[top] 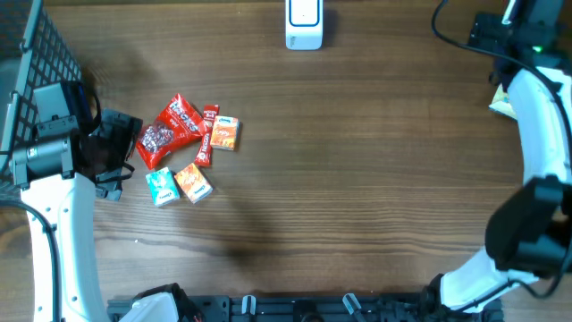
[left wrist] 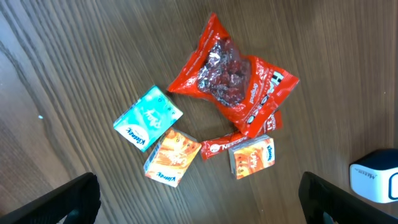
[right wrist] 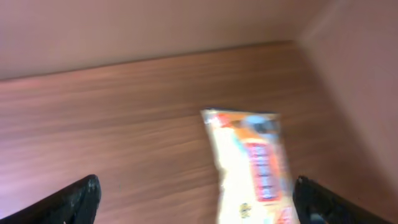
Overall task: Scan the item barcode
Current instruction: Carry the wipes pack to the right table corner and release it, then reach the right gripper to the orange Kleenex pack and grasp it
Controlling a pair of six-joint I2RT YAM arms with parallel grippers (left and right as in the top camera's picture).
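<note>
The yellow packet point(right wrist: 252, 165) lies flat at the 2 o'clock edge, untouched beneath the spread right gripper point(right wrist: 199, 200). It looks set aside. The next item must come from the pile around the red bag point(left wrist: 230, 81) at 9 o'clock, where the left gripper point(left wrist: 199, 198) hovers wide open, pointing down, and then go to the scanner point(top: 304, 25) at 12.

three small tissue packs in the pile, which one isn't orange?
The teal pack, the only blue-green one. It lies at the pile's edge next to one orange pack; the second orange pack lies beside the red candy bar.
</note>
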